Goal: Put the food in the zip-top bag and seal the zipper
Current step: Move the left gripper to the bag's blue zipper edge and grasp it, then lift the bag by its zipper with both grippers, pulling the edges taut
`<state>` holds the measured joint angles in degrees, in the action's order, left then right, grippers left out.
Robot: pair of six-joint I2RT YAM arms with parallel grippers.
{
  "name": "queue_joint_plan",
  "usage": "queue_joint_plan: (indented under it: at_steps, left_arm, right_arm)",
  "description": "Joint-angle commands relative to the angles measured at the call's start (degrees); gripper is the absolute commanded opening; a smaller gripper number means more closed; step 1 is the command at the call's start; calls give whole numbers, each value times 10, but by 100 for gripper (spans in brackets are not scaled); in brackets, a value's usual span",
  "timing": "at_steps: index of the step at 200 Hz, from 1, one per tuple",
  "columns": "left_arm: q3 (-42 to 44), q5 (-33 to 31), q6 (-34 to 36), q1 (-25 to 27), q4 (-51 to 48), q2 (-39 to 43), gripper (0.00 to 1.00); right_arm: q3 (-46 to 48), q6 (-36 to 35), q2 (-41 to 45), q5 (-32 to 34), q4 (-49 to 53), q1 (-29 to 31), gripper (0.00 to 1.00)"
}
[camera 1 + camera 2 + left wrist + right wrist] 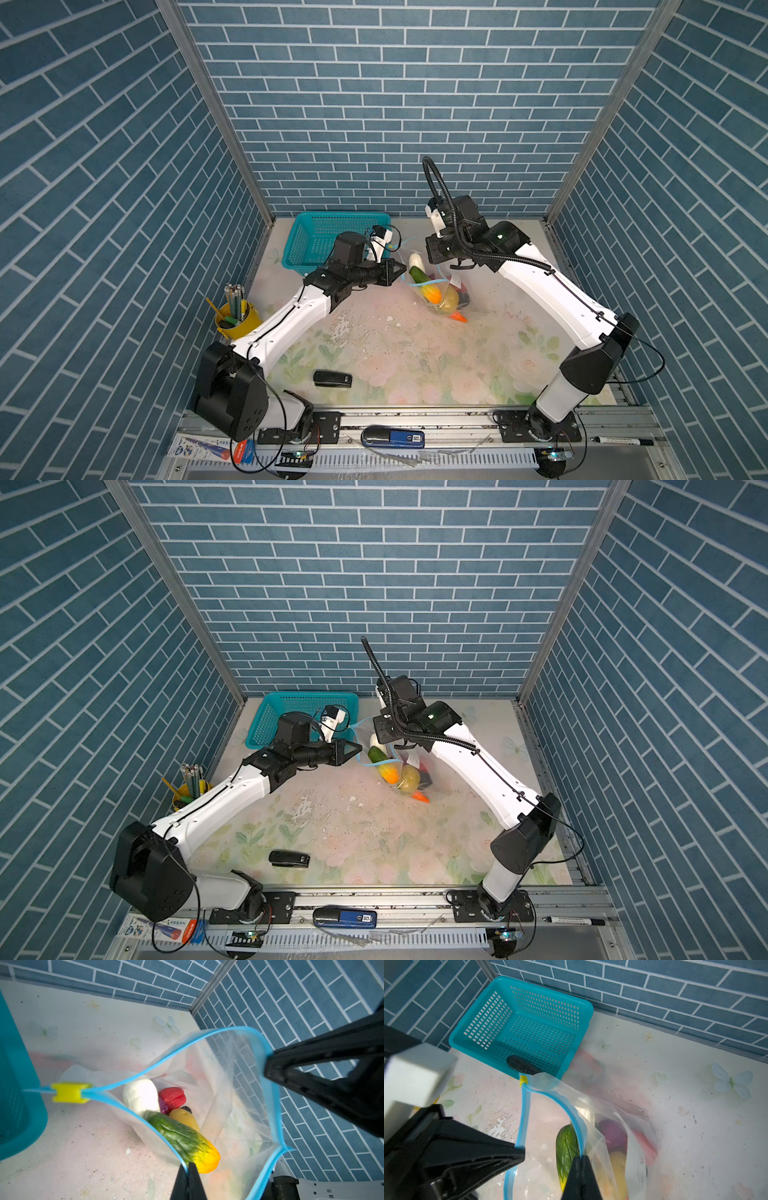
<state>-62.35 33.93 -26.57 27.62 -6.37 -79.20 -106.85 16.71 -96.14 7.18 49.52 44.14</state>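
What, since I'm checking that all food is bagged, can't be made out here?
Dark object in the basket: right wrist view, partly behind the bag; top views, left arm covers it.
Carrot: top views, inside or outside zip-top bag unclear, plastic too faint.
Right hand: top views, right arm hides the tips.

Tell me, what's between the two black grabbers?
The open mouth of the zip-top bag, with toy food inside, seen in the left wrist view.

Even, bright overhead light, faint shadows; wide-angle bowing at top-view edges; wrist-view foreground blurred, white cabbage overexposed
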Motion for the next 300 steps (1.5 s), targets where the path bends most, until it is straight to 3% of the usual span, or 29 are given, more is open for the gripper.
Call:
queue_joint_plan:
  at_steps: [1, 69, 164, 232, 300]
  left_arm:
    - [-22, 1, -7, 7, 0, 16, 0]
    - [-31, 3, -22, 11, 16, 5, 0]
    - [-147, -8, -74, 54, 24, -28, 0]
    - [-181, -41, -54, 53, -9, -23, 0]
    - [-198, -17, -97, 85, 52, -98, 0]
  right_arm:
    - [-13, 1, 6, 22, 20, -8, 0]
    - [-37, -17, 27, 69, 46, -21, 0]
    - [-145, -11, 29, 83, 143, -24, 0]
    - [-149, -29, 50, 172, 177, -26, 0]
    - [-149, -29, 76, 202, 185, -27, 0]
